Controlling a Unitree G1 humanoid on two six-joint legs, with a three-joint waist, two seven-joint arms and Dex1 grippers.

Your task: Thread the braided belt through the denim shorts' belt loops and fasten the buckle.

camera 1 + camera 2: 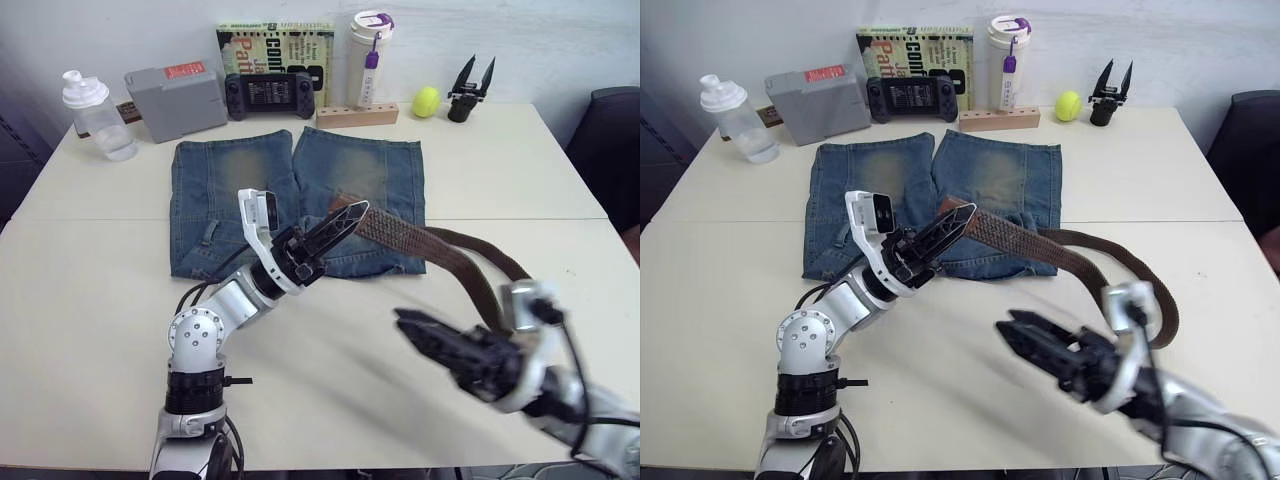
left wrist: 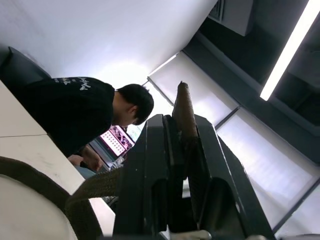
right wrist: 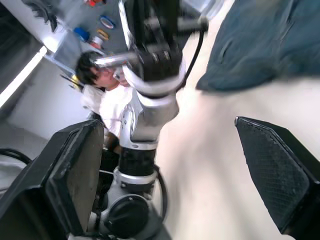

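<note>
The denim shorts (image 1: 300,190) lie flat on the table, legs pointing away from me and the waistband on the near side. The belt loops are too small to make out. My left gripper (image 1: 340,225) hovers over the waistband, shut on the tan tip end of the braided belt (image 1: 400,235). That tip (image 2: 185,107) sticks up between the fingers in the left wrist view. The brown strap runs right from there and curls back across the table toward my right arm. My right gripper (image 1: 405,322) is held well above bare table in front of the shorts, its fingers (image 3: 275,175) wide open and empty. The buckle is hidden.
Along the far edge stand a shaker bottle (image 1: 95,115), a grey box (image 1: 178,100), a game controller (image 1: 270,95), a book (image 1: 275,45), a white tumbler (image 1: 370,45), a wooden block (image 1: 357,115), a tennis ball (image 1: 426,101) and a spare black gripper (image 1: 470,90). A person (image 2: 85,110) sits nearby.
</note>
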